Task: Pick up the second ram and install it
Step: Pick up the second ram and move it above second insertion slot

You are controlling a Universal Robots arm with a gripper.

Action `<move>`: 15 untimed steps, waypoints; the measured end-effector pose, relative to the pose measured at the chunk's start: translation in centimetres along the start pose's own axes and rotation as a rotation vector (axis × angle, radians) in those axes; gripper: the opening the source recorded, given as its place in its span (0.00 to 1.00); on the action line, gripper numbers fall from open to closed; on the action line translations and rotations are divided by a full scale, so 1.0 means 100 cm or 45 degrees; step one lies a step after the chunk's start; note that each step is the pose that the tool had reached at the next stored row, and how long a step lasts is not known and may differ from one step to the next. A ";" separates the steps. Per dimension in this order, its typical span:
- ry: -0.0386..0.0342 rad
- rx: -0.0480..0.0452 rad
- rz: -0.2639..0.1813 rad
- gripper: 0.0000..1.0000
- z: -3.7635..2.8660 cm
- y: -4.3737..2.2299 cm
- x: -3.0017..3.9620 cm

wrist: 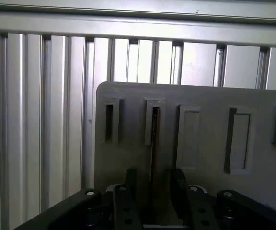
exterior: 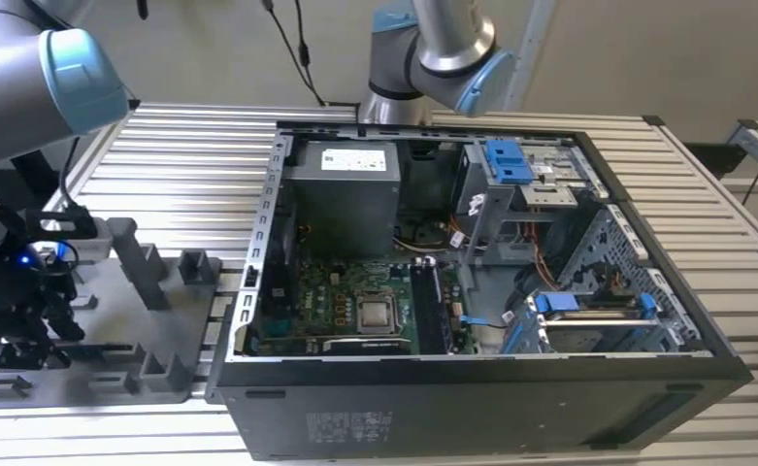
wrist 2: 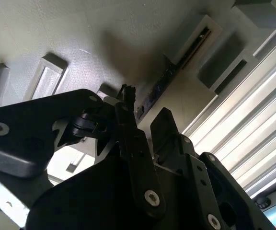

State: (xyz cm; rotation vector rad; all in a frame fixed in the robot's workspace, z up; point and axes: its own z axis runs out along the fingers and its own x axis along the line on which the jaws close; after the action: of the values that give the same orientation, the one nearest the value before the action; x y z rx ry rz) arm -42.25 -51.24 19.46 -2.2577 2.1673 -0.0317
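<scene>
The second ram [wrist: 154, 139] is a thin dark stick standing on edge in a slot of the grey tray [wrist: 210, 96]. In the second wrist view the ram [wrist 2: 158, 88] shows as a dark strip running from a slot block toward the fingers. My gripper [wrist: 153, 179] is low over the tray and open, with one black finger [wrist: 130, 189] on each side of the stick and a gap showing on both sides. In the exterior view the gripper [exterior: 29, 335] hangs over the tray [exterior: 119, 320] at that view's left, beside the computer case [exterior: 482, 291].
The open case holds the motherboard with its long black slots [exterior: 428, 309] next to the processor socket [exterior: 376, 313], a power supply [exterior: 343, 184] and blue drive brackets [exterior: 509, 160]. A second arm [exterior: 431, 58] stands behind the case. Upright grey blocks [exterior: 139, 262] rise from the tray.
</scene>
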 end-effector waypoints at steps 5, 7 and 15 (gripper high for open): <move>-0.0001 0.000 0.000 0.40 0.0001 0.0000 0.0000; -0.0001 0.000 0.000 0.27 0.0001 0.0000 0.0000; -0.0001 0.000 -0.001 0.14 0.0001 0.0000 0.0000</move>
State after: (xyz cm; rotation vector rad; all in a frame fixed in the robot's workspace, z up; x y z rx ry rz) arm -42.26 -51.24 19.46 -2.2581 2.1668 -0.0317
